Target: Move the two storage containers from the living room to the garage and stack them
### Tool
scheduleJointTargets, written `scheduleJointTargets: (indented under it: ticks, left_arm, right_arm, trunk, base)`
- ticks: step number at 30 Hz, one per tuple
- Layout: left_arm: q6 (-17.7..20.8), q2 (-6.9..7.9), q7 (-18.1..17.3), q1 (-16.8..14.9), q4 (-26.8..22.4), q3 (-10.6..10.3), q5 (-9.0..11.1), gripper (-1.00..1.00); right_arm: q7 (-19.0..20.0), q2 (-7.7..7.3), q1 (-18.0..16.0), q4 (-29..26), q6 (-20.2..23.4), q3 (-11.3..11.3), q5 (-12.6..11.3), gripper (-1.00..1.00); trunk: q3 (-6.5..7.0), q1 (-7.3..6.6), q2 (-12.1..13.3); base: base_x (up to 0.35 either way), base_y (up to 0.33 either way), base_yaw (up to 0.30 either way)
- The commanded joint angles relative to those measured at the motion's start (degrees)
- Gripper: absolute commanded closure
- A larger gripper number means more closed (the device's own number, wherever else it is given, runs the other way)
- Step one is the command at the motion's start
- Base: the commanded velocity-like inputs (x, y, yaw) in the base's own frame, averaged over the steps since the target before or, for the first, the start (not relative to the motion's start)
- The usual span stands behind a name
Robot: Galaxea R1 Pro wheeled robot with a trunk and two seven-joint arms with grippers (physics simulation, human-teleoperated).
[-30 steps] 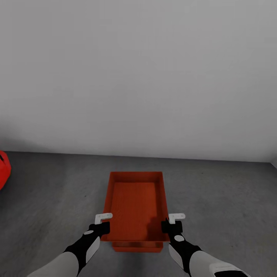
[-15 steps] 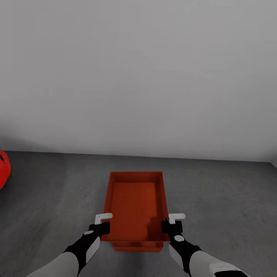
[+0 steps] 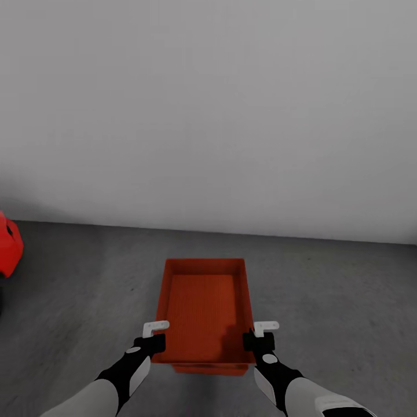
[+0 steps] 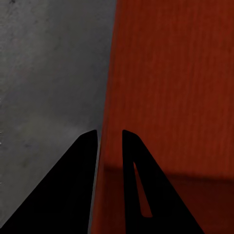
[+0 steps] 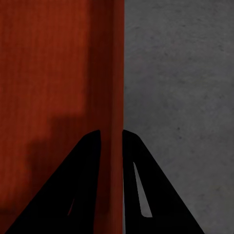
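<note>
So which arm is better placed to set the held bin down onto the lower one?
Neither alone: left gripper pinches the upper container's left wall, right gripper its right wall, above the lower container. Both should lower together.

A red car [image 3: 8, 246] is cut off at the head view's left edge. A lower storage container [image 3: 208, 369] shows only a front sliver beneath the upper storage container [image 3: 202, 307].
</note>
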Motion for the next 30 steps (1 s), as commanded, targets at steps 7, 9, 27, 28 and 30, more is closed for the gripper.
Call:
scheduleJointTargets:
  ticks: [7, 9, 27, 28, 30]
  left_arm:
    - [-0.05, 0.27, 0.53, -0.05, -0.21, 0.7, -0.23, 1.0]
    - [-0.05, 0.26, 0.53, -0.05, -0.2, 0.7, -0.23, 1.0]
    - [-0.05, 0.28, 0.53, -0.05, -0.26, 0.63, -0.23, 1.0]
    - [-0.05, 0.28, 0.53, -0.05, -0.24, 0.64, -0.23, 1.0]
    - [-0.05, 0.28, 0.53, -0.05, -0.27, 0.64, -0.23, 1.0]
  right_arm:
    - [-0.27, -0.03, -0.03, 0.15, 0.08, -0.56, 0.53, 1.0]
    - [-0.25, -0.03, -0.03, 0.15, 0.04, -0.56, 0.56, 1.0]
    - [-0.24, -0.11, -0.03, 0.15, 0.07, -0.59, 0.53, 1.0]
    - [-0.24, -0.11, -0.03, 0.15, 0.07, -0.58, 0.53, 1.0]
    - [-0.24, -0.11, -0.03, 0.15, 0.1, -0.59, 0.53, 1.0]
  trunk:
    - [-0.64, 0.0, -0.04]
    - [-0.74, 0.0, -0.04]
    - [-0.82, 0.0, -0.04]
    - [-0.82, 0.0, -0.04]
    - [-0.82, 0.0, -0.04]
  base:
    - [0.0, 0.0, 0.081]
    - [0.0, 0.0, 0.042]
    - [0.0, 0.0, -0.091]
    - [0.0, 0.0, -0.234]
    - [0.0, 0.0, -0.237]
